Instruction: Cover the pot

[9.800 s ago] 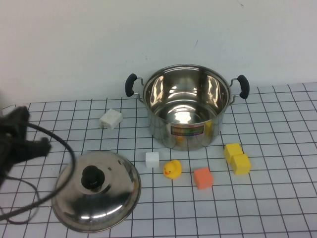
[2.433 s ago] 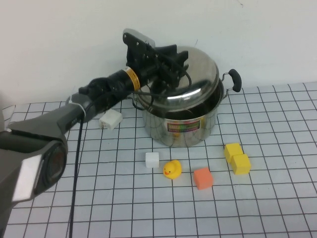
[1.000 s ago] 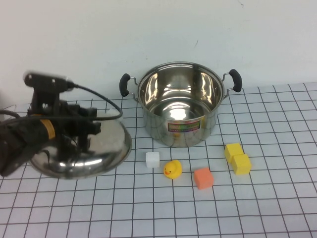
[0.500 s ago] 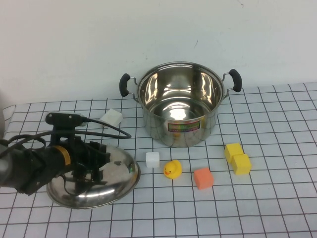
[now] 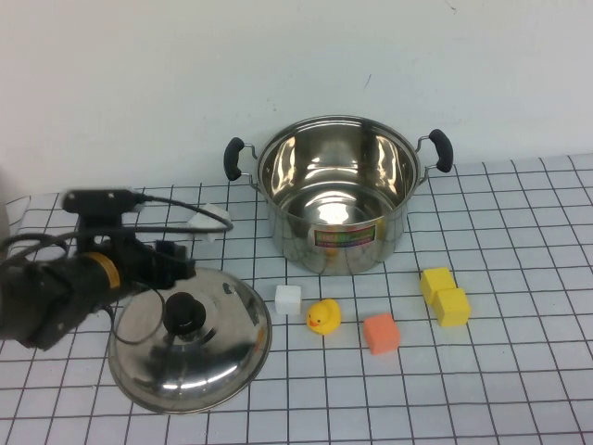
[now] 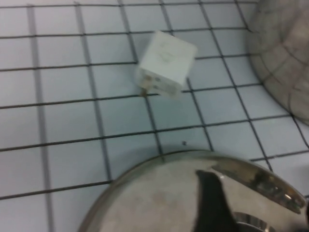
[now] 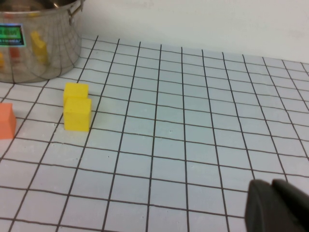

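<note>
The pot (image 5: pixel 334 199) is a shiny steel stockpot with two black handles and a colourful label. It stands uncovered at the back centre, and its wall shows in the right wrist view (image 7: pixel 34 43). The domed steel lid (image 5: pixel 199 366) with its black knob (image 5: pixel 185 313) lies flat on the table at the front left, and its rim shows in the left wrist view (image 6: pixel 159 198). My left gripper (image 5: pixel 174 262) is just behind the knob, off it, open and empty. My right gripper (image 7: pixel 276 208) is shut and empty, low over the table far to the right of the pot.
A white cube (image 5: pixel 288 298), a yellow duck (image 5: pixel 322 317), an orange cube (image 5: pixel 380 333) and two yellow cubes (image 5: pixel 444 295) lie in front of the pot. Another white block (image 6: pixel 166 63) lies left of the pot. The left arm's cable loops over the lid.
The lid has come to rest flat on the table, a little nearer the front. My left gripper has let go of the knob and drawn back behind it.
</note>
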You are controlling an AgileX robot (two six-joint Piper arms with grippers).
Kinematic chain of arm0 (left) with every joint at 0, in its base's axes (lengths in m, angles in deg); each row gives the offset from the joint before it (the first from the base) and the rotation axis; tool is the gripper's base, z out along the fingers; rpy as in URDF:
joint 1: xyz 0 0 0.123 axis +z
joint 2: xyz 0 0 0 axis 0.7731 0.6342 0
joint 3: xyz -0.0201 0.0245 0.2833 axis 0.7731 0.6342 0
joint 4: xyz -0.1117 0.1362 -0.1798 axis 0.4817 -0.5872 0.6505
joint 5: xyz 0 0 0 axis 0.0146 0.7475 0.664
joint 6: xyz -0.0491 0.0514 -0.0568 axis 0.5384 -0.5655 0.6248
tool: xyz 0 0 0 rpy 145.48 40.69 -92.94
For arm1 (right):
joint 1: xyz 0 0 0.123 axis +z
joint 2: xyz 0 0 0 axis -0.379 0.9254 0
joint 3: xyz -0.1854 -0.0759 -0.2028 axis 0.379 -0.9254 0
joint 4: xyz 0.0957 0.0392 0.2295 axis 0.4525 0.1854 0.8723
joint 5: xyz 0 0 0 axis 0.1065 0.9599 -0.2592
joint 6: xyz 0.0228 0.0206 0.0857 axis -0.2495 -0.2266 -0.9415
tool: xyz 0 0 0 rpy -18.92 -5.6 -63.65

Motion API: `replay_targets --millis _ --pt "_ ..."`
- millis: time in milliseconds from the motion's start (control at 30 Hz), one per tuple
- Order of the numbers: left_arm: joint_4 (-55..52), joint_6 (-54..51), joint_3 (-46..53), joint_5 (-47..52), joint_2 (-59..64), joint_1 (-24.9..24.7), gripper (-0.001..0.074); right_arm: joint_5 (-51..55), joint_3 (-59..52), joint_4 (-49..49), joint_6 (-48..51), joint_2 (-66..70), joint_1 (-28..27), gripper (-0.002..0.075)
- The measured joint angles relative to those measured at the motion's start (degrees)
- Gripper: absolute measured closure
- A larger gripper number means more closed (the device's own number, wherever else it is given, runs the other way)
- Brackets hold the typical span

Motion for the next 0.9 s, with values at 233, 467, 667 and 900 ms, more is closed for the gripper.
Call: replay_targets --millis 233,467,667,900 --pt "1.8 -0.2 0.1 8.8 -14.6 0.0 0.0680 0.0 0.0 0.0 0.0 0.0 0.0 0.0717" --pt "1.1 -0.2 0.2 16.3 -34.8 0.0 0.0731 0.0 0.0 0.0 0.0 0.0 0.0 0.0717" --pt "-0.4 -0.3 3.1 27.0 -52.1 0.0 0.0735 0.0 0.0 0.0 0.0 0.0 0.0 0.0717" --pt "-0.4 0.9 14.9 28.9 -74.7 0.0 0.0735 0.0 0.0 0.0 0.0 0.0 0.0 0.0717"
